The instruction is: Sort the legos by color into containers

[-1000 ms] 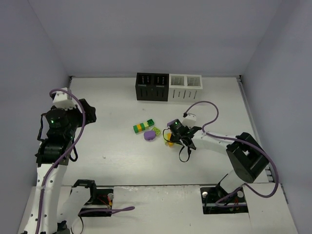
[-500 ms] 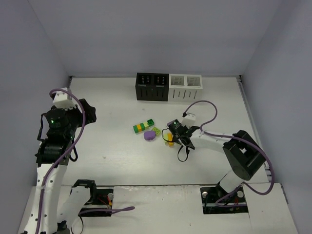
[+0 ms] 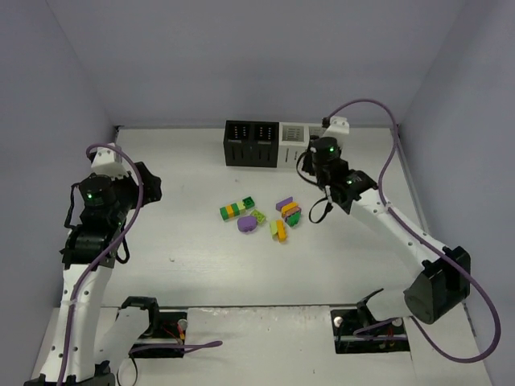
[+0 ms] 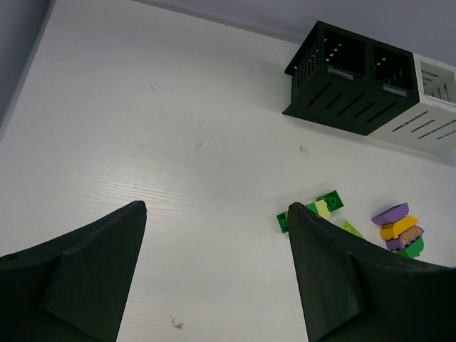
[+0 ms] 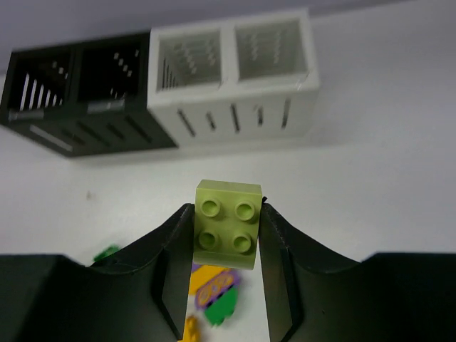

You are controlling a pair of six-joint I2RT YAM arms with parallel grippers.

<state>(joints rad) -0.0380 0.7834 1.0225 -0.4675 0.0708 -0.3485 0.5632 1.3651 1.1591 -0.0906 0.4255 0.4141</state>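
**Right gripper (image 5: 227, 246) pinches a lime brick (image 5: 228, 217)**

Its jaws are narrow and press the brick's two sides, in front of the white bins (image 5: 235, 78). Black bins (image 5: 78, 89) are joined on beside them. Other bricks (image 3: 259, 215) lie in a bunch on the white table (image 3: 177, 241). Left gripper (image 4: 214, 271) hangs wide open, holding nothing. Walls (image 3: 241, 56) are pale purple-grey.
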